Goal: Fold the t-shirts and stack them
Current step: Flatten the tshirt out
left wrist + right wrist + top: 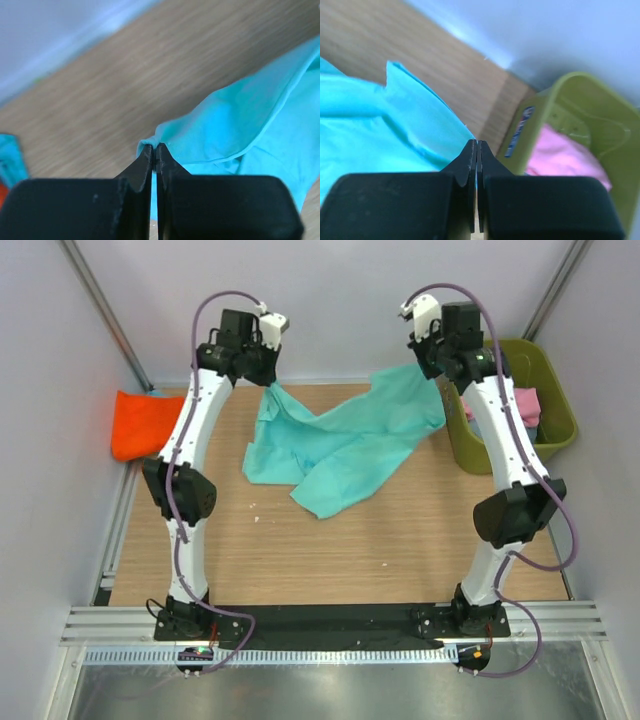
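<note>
The table (330, 540) is pale wood-grain board filling the middle of the top view; plain grey walls (340, 300) close it in at the back and on both sides; a slotted metal rail (330, 625) and a black base plate (330, 618) run across the bottom of the frame under the arm bases.

An olive-green bin (552, 435) stands at the right edge of the table, in the upper right of the top view; a pink t-shirt (527, 400) lies inside it. The right wrist view shows a blue and white sticker (520, 132) on the bin's wall; its writing is too blurred to read. No other lettering can be made out.

The teal t-shirt (340, 445) is in the upper middle of the top view, lifted at two points and sagging between them; its lower folds lie rumpled on the wood. The left gripper (268, 380), upper left of centre, has its fingers pressed together on a corner of the cloth; the right gripper (430, 370), upper right of centre, is likewise pinched closed on the cloth's edge, just beside the bin. An orange t-shirt (140, 425) lies folded at the table's left edge, against the wall.
</note>
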Controlling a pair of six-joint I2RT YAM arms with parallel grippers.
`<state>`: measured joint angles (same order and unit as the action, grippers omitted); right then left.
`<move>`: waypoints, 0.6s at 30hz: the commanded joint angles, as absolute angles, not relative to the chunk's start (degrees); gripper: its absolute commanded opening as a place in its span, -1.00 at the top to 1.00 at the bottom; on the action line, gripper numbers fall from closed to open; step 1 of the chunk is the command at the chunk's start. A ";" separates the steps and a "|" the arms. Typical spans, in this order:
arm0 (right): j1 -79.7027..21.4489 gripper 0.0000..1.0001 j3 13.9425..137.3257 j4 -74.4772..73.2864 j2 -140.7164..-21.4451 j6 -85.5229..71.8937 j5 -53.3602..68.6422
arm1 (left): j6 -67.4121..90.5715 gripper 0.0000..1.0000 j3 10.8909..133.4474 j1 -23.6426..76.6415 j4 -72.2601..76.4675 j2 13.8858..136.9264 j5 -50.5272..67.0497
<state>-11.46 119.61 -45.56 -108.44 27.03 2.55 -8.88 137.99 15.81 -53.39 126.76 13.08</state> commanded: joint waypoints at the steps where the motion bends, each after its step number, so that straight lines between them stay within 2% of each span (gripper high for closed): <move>1: -11.25 0.97 123.22 -46.94 -102.06 26.81 -1.65 | -14.23 1.00 140.72 15.56 -51.85 117.87 8.97; 10: -11.34 0.97 116.91 -43.16 -86.59 19.43 -1.67 | -19.95 1.00 134.75 15.38 -52.29 105.23 2.29; 18: -11.25 0.97 114.87 -43.24 -73.23 16.44 -2.03 | -18.02 1.00 128.77 15.38 -55.10 93.09 7.02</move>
<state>-11.25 114.72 -45.47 -78.65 19.00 -1.41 -18.35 130.08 15.70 -54.48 99.50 4.73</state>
